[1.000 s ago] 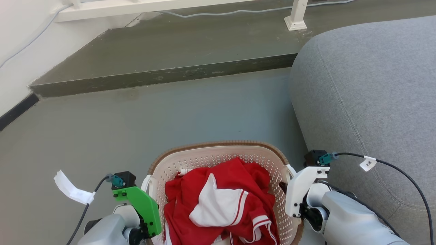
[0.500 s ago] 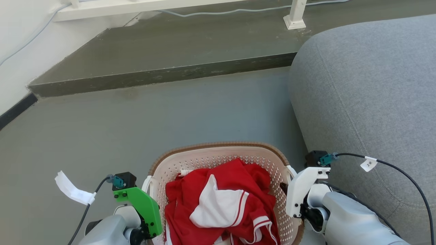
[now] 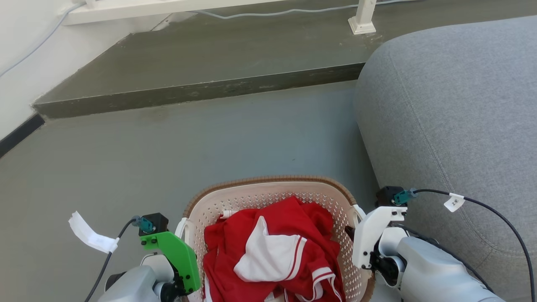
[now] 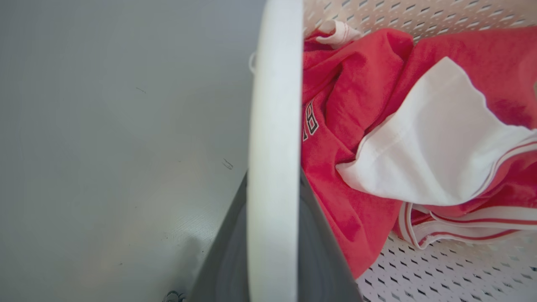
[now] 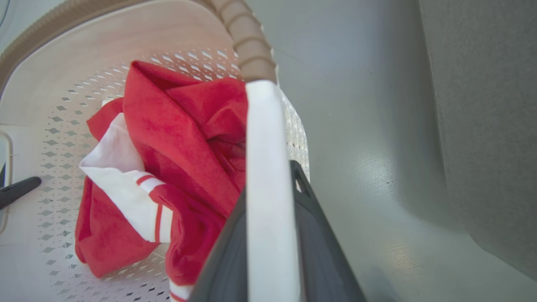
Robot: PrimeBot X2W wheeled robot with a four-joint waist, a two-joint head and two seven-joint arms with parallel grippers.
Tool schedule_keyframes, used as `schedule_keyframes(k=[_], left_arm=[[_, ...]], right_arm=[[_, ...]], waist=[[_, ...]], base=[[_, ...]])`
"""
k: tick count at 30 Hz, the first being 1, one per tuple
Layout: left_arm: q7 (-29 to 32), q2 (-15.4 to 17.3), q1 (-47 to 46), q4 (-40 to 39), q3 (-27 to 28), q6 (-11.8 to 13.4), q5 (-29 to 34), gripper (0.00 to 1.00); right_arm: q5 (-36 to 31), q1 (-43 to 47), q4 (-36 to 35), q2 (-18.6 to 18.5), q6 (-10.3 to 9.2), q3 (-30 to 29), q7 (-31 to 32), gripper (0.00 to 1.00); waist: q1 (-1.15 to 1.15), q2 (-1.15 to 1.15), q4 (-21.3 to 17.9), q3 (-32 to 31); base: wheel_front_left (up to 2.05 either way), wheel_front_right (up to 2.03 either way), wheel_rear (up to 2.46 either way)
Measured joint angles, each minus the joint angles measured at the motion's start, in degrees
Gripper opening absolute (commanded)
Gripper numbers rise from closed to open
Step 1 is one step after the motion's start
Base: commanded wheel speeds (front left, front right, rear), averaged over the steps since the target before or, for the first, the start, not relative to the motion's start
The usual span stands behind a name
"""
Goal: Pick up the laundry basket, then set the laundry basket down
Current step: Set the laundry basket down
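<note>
Where the grey floor (image 3: 147, 159) runs away from us, a raised dark step (image 3: 201, 90) crosses it. On that step stand the foot of a white post (image 3: 361, 24) and a pale cable (image 3: 268, 15). A black skirting strip (image 3: 16, 136) lines the wall on our left. Close on our right bulks a grey sofa (image 3: 453, 109), its rounded flank just beside our right forearm, so it is the nearest thing to the work. A white paper tag (image 3: 89, 238) hangs on the wire of our left wrist.

The laundry basket (image 3: 268, 183) sits low in the middle of the head view, directly between our two arms, with the sofa near its right side. A red and white garment (image 3: 272, 251) lies crumpled inside it (the left wrist view shows dark lettering on the red cloth). We cannot tell whether the basket's bottom rests on the floor.

Our left fingers (image 4: 323, 251) are narrow, one dark finger on either side of the white left handle (image 4: 275, 105) and pressed to it. That handle runs up the middle of the left wrist view, with floor on one side and the garment on the other. Our right fingers (image 5: 319, 243) grip the white right handle (image 5: 268, 167) the same way, one on each side. Beyond their tips that handle meets the brown woven-look rim (image 5: 247, 46). At the left edge of the right wrist view, a dark fingertip of our left arm shows by the basket's far wall.
</note>
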Motion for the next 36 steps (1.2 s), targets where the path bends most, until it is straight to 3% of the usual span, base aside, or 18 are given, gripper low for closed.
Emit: schedule_keyframes(k=[13, 36], left_arm=[[-2.1, 0.4, -3.2, -0.6, -0.4, 0.0, 0.4, 0.00], [-9.7, 4.4, -10.7, -5.7, 0.1, 0.0, 1.4, 0.00]], right_arm=[[0.1, -4.2, -0.1, -0.2, -0.25, 0.6, -0.6, 0.00], [-1.4, -12.6, -2.3, -0.1, -2.87, 0.8, -9.0, 0.00]], waist=[[0.00, 0.00, -0.2, 3.6], [0.01, 0.00, -0.1, 18.6]], base=[[0.00, 0.00, 0.00], [0.00, 0.00, 0.00]])
